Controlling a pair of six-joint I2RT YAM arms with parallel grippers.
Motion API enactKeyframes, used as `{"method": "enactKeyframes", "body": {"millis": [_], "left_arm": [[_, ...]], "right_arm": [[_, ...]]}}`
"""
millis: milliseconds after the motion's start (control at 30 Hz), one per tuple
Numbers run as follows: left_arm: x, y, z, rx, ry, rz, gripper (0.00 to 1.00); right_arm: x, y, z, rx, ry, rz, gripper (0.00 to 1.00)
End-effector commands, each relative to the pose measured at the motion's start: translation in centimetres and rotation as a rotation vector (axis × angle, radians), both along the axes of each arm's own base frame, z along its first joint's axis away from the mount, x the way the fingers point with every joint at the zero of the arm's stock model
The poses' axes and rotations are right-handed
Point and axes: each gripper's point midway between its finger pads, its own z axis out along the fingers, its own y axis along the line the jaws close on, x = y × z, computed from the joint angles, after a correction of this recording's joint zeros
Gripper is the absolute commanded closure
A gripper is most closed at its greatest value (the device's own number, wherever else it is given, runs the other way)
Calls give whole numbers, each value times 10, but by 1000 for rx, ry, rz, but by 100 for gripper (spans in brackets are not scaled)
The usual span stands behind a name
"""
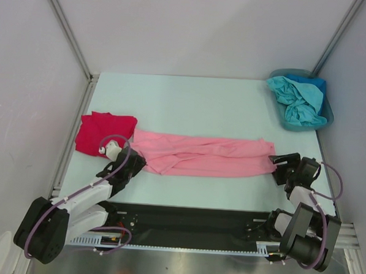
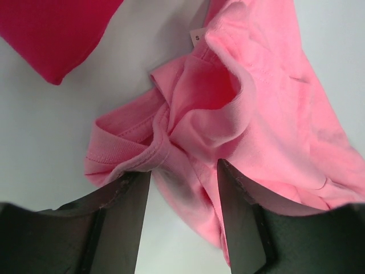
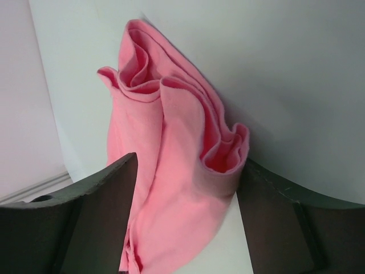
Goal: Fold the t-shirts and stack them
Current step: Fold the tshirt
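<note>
Pale grey walls enclose a light table (image 1: 191,100). At its nine o'clock side lies a bright red t-shirt (image 1: 103,131), folded into a rough square. Just at that shirt's four o'clock, the left gripper (image 1: 134,161) sits over the left end of the light pink t-shirt (image 1: 206,155), a long folded band across the table's near half. The left wrist view shows its jaws parted, straddling bunched cloth, with bare table between them. At the band's three o'clock end the right gripper (image 1: 279,160) likewise stands spread around layered folds, not clamped. At the table's two o'clock corner, a teal basket (image 1: 322,120) holds crumpled teal and blue t-shirts (image 1: 295,101).
</note>
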Motion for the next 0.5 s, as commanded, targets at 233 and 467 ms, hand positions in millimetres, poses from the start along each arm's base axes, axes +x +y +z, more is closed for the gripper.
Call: {"method": "enactKeyframes", "body": {"millis": [233,467], "left_arm": [[2,10,0,34,22,4,51],[18,8,11,21,6,8,83]], "right_arm": [[-1,-1,-13,36,15,-38,60],[-2,0,-9,29,9,-33,100]]}}
